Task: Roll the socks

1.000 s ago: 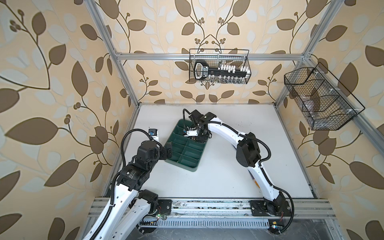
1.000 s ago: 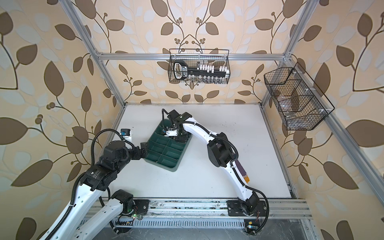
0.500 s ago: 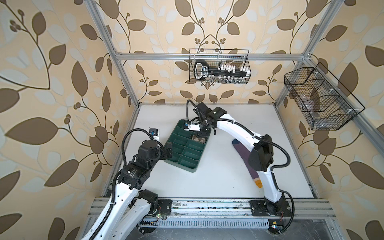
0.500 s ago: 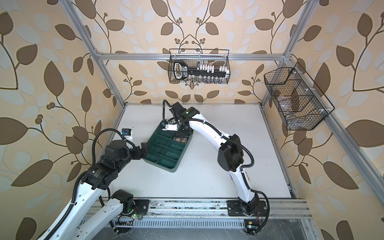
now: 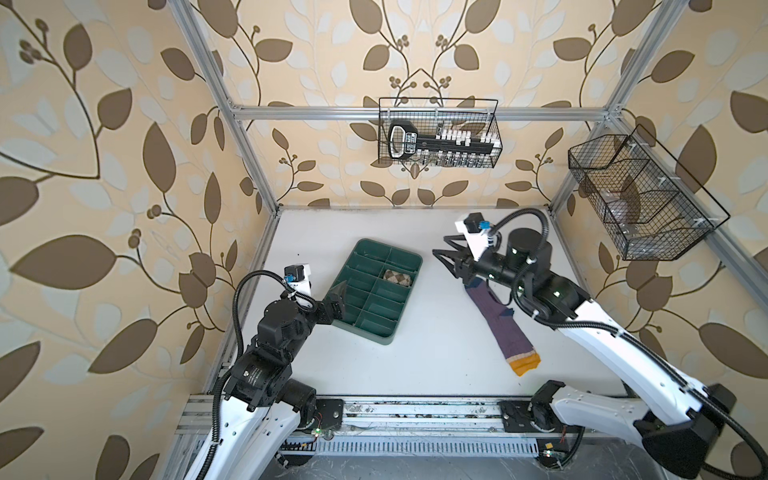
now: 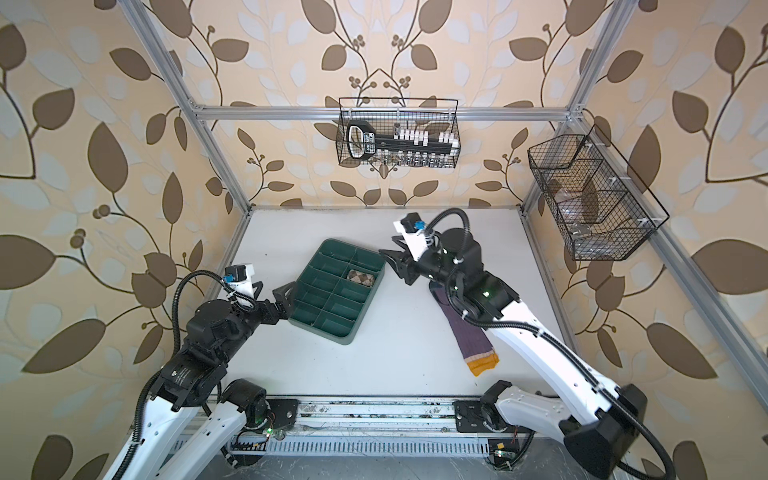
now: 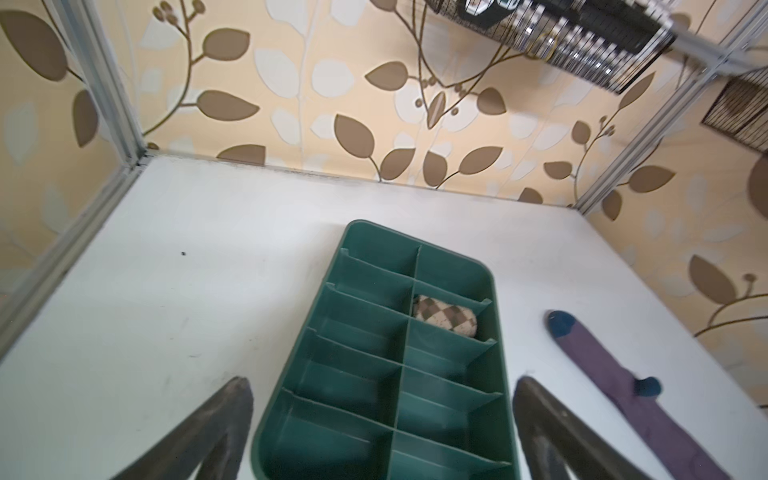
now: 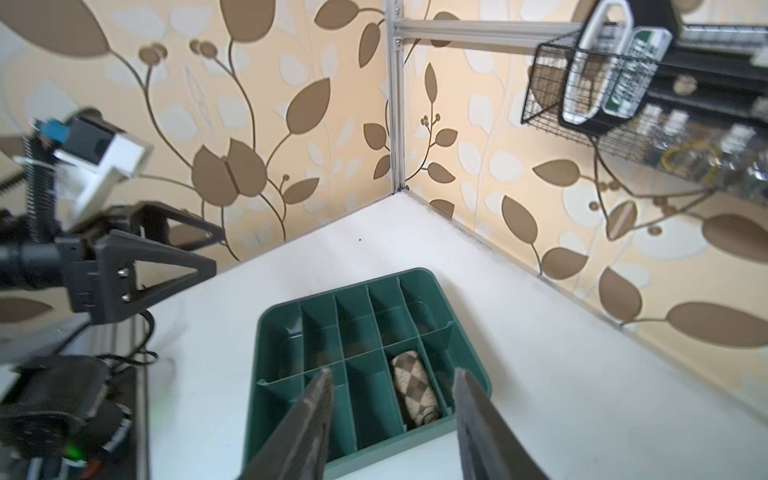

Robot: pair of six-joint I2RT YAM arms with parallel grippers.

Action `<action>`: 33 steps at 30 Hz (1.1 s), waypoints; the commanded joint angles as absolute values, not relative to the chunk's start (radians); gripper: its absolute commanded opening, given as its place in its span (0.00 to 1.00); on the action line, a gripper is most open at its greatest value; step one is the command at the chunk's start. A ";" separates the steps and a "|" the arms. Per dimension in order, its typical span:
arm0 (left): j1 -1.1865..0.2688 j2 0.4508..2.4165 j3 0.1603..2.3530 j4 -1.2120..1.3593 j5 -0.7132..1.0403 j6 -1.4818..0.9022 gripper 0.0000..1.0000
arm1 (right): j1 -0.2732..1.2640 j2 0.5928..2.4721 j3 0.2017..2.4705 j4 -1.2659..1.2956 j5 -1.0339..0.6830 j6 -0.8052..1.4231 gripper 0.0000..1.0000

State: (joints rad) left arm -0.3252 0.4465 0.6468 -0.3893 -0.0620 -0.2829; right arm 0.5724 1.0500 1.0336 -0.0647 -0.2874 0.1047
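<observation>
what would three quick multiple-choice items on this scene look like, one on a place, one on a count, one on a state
1. Where is the rolled argyle sock?
A) in a wall basket
B) in a compartment of the green tray
C) on the floor

2. How many tray compartments hold a sock?
A) one
B) none
C) three

3. How does the purple sock lie?
A) rolled up
B) knotted
C) stretched out flat on the table

Answers:
1 B: both wrist views show the roll between the tray's dividers.
2 A: every other compartment shows only bare green bottom.
3 C: both top views show its whole length, from near the toe to the orange-yellow cuff, laid out on the white surface.
</observation>
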 commanded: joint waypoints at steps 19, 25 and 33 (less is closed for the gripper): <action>-0.792 1.157 1.005 -0.599 -0.288 -0.401 0.92 | 0.540 0.434 0.412 -0.187 0.149 0.743 0.89; -0.799 1.408 1.112 -0.576 -0.314 -0.365 0.84 | 0.539 0.513 0.401 -0.291 0.160 0.746 0.87; -0.799 1.662 1.232 -0.513 -0.286 -0.369 0.72 | 0.533 0.618 0.370 -0.278 0.211 0.718 0.86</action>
State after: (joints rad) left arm -0.7979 1.6428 1.1801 -0.5426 -0.2718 -0.3679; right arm 0.5400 0.6029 0.3870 -0.2687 0.1673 0.7177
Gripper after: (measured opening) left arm 0.723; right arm 0.864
